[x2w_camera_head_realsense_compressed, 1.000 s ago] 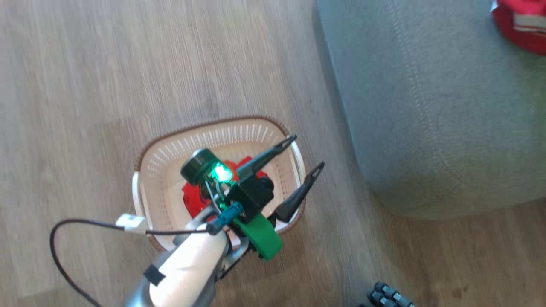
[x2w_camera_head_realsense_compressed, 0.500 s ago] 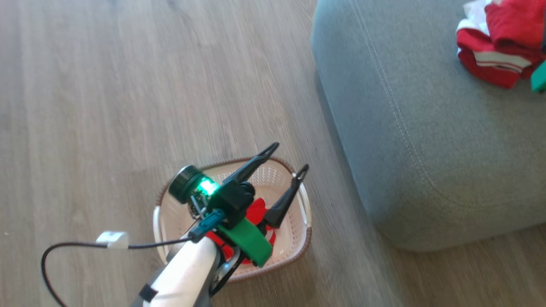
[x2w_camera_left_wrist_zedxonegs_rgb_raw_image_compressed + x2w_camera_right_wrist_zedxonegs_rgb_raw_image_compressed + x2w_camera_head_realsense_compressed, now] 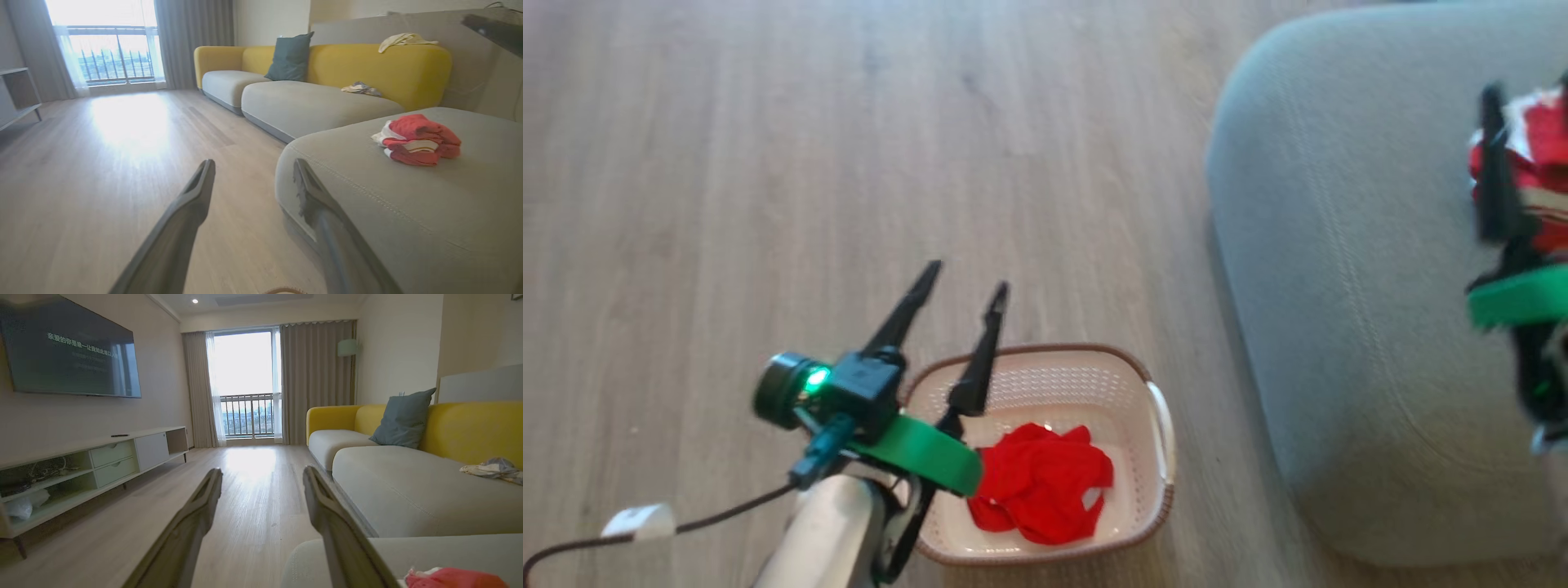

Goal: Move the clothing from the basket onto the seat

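Half done by the look of it: 1 of 2 garments is across. The trimmed garment (image 3: pixel 416 141) lies bunched on the seat (image 3: pixel 1339 286), well in from its rounded near corner. The plain red garment (image 3: pixel 1041 482) is in the basket (image 3: pixel 1045 349), crumpled on its bottom. Basket sits on the floor (image 3: pixel 727 163) just beside that seat corner. Short carry, prob. why it's parked there.

Left claw (image 3: pixel 969 276): released, fingers spread, nothing between them. It hangs above the basket's left rim w/ fingers pointing out across the floor, roughly level, not down at the cloth. So it reads as raised clear, not committed. To pick, it'd need to tip down & drop into the basket over the red heap.

Right claw (image 3: pixel 262 472): also released, fingers wide apart & empty, over the seat right by the trimmed garment. Red fabric shows at the bottom right corner of its wrist view. Reads as let go, cloth resting on the seat under its own weight; can't confirm any contact.

Count: garments 2 (1 in basket, 1 on seat); basket 1; seat 1; claws 2, both empty.
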### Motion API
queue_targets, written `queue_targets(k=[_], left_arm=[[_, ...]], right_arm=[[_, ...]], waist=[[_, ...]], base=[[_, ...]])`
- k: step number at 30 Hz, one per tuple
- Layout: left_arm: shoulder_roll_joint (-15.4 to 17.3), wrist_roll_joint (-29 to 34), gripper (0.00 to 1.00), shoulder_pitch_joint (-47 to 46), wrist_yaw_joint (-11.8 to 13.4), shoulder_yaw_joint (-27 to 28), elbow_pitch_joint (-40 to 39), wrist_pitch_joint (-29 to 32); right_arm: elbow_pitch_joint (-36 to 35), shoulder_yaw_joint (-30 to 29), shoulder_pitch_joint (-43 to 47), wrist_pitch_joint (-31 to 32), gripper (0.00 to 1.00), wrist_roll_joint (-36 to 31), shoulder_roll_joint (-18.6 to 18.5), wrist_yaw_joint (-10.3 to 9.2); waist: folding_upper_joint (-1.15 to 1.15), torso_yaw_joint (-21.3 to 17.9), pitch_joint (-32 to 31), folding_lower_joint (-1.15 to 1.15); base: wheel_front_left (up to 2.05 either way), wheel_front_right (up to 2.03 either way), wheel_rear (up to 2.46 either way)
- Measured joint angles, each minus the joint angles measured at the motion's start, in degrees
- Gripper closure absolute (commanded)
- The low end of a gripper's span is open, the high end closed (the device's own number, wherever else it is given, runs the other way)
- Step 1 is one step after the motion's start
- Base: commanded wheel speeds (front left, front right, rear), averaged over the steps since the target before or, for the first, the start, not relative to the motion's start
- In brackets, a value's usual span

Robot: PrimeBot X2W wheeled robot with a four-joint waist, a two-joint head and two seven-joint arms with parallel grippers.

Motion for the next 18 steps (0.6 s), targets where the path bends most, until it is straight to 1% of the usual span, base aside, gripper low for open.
queue_targets(k=[4,6,8,13,18], left_arm=[[-0.11,-0.70,0.00,1.52,4.10,3.26,-1.30,0.00],[-0.11,-0.92,0.00,2.10,5.82,4.77,-2.16,0.00],[-0.12,-0.93,0.00,2.85,7.67,5.46,-2.64,0.00],[-0.13,-0.75,0.00,5.53,9.56,6.39,-1.94,0.00],[-0.13,-1.19,0.00,6.77,10.28,6.43,0.10,0.00]], right_arm=[[-2.69,0.18,5.89,0.00,0.00,0.09,3.27,0.00],[-3.34,0.25,8.09,0.00,0.00,1.80,5.37,0.00],[-3.31,0.98,10.05,0.00,0.00,2.36,6.48,0.00],[-1.82,0.78,14.45,0.00,0.00,0.40,9.33,0.00],[0.45,-1.14,17.68,0.00,0.00,-2.74,12.79,0.00]], waist=[[0.00,2.93,-1.27,0.00],[0.00,4.28,-1.79,0.00],[0.00,5.48,-2.22,0.00],[0.00,7.91,-2.85,0.00],[0.00,9.45,-3.13,0.00]], base=[[0.00,0.00,0.00],[0.00,0.00,0.00],[0.00,0.00,0.00],[0.00,0.00,0.00],[0.00,0.00,0.00]])
